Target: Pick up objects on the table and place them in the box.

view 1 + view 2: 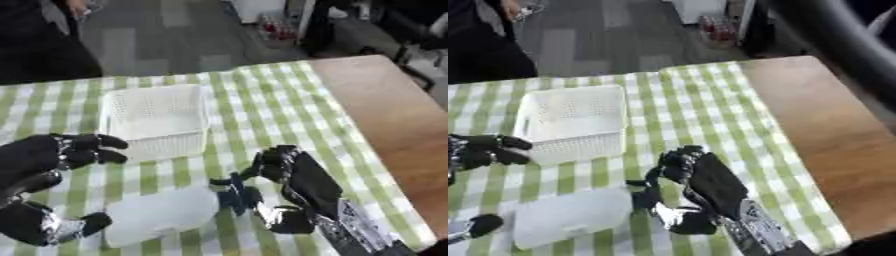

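A white perforated box point(156, 120) stands on the green-checked cloth, toward the far left. In front of it lies a pale, flat, oblong object point(162, 215). My right hand point(293, 175) comes in from the lower right. Its fingers point(236, 192) are bent down and their tips touch the object's right end, while the thumb point(287, 220) touches it from below. My left hand point(39, 160) hovers at the left edge, open. Its fingers point(92, 150) are near the box's front corner and its thumb point(87, 222) is by the object's left end.
The checked cloth point(254, 105) covers most of the table. Bare wood point(385, 115) shows along the right side. Beyond the far edge are grey floor, a dark-clothed person at the upper left, and red bottles point(276, 27) on the floor.
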`<state>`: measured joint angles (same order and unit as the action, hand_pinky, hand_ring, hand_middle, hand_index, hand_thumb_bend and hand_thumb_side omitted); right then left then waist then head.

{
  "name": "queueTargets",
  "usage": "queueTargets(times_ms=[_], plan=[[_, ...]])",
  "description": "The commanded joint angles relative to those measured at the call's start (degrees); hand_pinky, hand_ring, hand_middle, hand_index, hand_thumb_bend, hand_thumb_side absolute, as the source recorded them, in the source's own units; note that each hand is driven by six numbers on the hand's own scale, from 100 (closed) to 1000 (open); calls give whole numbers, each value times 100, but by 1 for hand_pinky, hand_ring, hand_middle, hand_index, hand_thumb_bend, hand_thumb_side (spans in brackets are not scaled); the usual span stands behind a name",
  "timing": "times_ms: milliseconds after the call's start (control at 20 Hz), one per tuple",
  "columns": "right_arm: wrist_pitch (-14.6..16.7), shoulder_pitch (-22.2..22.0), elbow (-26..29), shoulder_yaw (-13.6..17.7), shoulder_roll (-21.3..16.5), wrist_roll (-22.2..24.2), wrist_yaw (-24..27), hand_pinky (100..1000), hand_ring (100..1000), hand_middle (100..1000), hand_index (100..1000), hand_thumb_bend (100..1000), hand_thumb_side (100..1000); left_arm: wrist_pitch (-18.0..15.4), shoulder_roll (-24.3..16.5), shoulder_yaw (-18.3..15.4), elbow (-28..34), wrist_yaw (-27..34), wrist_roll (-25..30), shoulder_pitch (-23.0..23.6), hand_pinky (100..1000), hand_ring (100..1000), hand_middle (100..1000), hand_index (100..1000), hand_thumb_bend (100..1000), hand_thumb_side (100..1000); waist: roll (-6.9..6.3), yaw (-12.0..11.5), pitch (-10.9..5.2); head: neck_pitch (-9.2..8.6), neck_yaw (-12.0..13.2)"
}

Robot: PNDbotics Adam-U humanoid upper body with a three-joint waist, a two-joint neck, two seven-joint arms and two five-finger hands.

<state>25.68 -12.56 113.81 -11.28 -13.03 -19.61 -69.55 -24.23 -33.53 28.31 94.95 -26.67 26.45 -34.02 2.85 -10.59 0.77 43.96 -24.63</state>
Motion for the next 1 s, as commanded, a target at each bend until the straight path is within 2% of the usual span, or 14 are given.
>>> queueTargets(times_ms=[50, 200, 250, 500, 1000], plan=[[30, 59, 78, -4, -116, -1, 38, 367, 397, 431, 607, 100, 1000, 79, 13, -20, -73, 156, 64, -154, 539, 695, 880, 893, 359, 1000, -41, 27, -41, -90, 82], [55, 91, 78, 0, -154, 25, 82, 366, 396, 431, 608, 100, 1000, 70, 72, 21, -156, 176, 197, -180, 545, 698, 880, 894, 372, 1000, -52, 66, -40, -93, 100], [63, 101, 78, 2, -165, 38, 101, 366, 396, 431, 608, 100, 1000, 67, 95, 31, -189, 164, 250, -186, 550, 701, 882, 897, 409, 1000, -56, 78, -39, -98, 104], [120, 177, 78, 7, -227, 140, 195, 366, 397, 433, 610, 100, 1000, 58, 274, 36, -440, 37, 396, -191, 560, 709, 886, 900, 398, 1000, -69, 141, -36, -98, 161], [175, 242, 78, 24, -275, 239, 287, 366, 397, 434, 610, 100, 1000, -130, 548, 77, -839, -451, 240, -96, 580, 728, 885, 903, 377, 1000, -71, 187, -35, -64, 222]])
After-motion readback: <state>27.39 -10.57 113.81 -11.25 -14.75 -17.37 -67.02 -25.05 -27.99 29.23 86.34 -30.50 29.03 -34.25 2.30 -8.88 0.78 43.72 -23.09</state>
